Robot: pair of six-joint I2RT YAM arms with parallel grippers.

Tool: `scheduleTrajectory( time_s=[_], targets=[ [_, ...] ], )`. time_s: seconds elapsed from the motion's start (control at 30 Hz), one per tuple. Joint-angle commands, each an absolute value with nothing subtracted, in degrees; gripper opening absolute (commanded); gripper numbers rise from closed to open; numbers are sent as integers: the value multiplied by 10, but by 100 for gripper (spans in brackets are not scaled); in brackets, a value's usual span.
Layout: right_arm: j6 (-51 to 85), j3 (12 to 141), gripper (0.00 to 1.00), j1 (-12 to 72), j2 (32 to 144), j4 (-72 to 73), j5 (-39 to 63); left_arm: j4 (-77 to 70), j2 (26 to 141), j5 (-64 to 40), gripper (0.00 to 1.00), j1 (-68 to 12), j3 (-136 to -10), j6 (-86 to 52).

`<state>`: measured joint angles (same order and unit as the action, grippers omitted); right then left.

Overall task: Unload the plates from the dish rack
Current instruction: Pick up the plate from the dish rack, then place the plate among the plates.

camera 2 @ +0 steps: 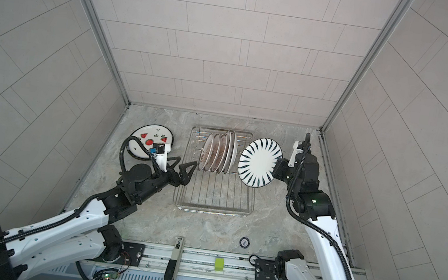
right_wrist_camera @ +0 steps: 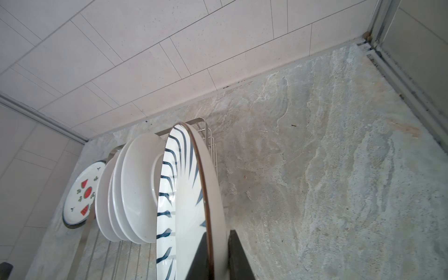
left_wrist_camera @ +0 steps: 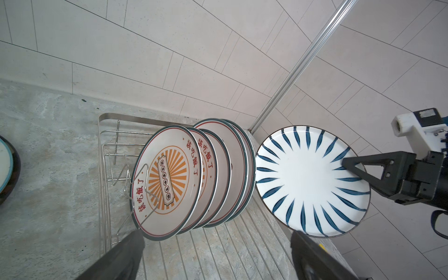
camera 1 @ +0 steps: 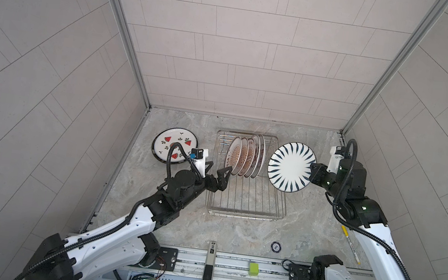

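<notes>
Plates (left_wrist_camera: 184, 179) white, orange-sunburst, upright in wire dish rack (camera 1: 246, 203), blue-striped plate (left_wrist_camera: 312, 179) alongside

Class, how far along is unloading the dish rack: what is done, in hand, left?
Done: the watermelon plate lies flat on the table beside the dish rack. In hand: the right gripper is shut on the rim of the striped plate, held up beside the rack. Left: about five plates stand in the rack, the open left gripper near them.

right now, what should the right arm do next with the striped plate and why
Probably lower it flat onto the table to its right: the right gripper is shut on the rim of the striped plate, which hangs tilted, already out of the dish rack.
</notes>
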<state>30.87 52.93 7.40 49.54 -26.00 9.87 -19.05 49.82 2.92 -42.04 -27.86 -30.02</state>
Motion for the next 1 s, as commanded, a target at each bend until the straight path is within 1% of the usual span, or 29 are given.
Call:
scheduleTrajectory(
  time_s=[0.0,0.1,0.27,0.37,0.47,0.57,0.7,0.8,0.9,0.97],
  targets=[
    [363,528,6,55,450,-162,183,-172,498,-7,100,-423,-303,-292],
    [377,520,6,45,424,-162,203,-174,512,-42,100,-423,-314,-300],
    [394,509,5,41,397,-161,224,-203,528,-54,100,-423,-313,-324],
    [425,491,5,39,393,-126,282,-239,548,-74,100,-423,-310,-382],
    [462,470,5,40,378,-95,302,-284,553,-69,100,-428,-295,-463],
    [481,451,5,40,358,-74,297,-300,566,-61,100,-429,-297,-506],
    [511,430,5,41,348,-46,306,-358,601,-93,100,-429,-297,-553],
    [524,414,5,49,344,-23,304,-368,622,-100,99,-429,-304,-566],
    [533,399,5,73,345,1,286,-380,635,-99,97,-429,-307,-575],
    [525,398,5,105,351,7,267,-387,641,-100,95,-430,-308,-579]
  ],
)
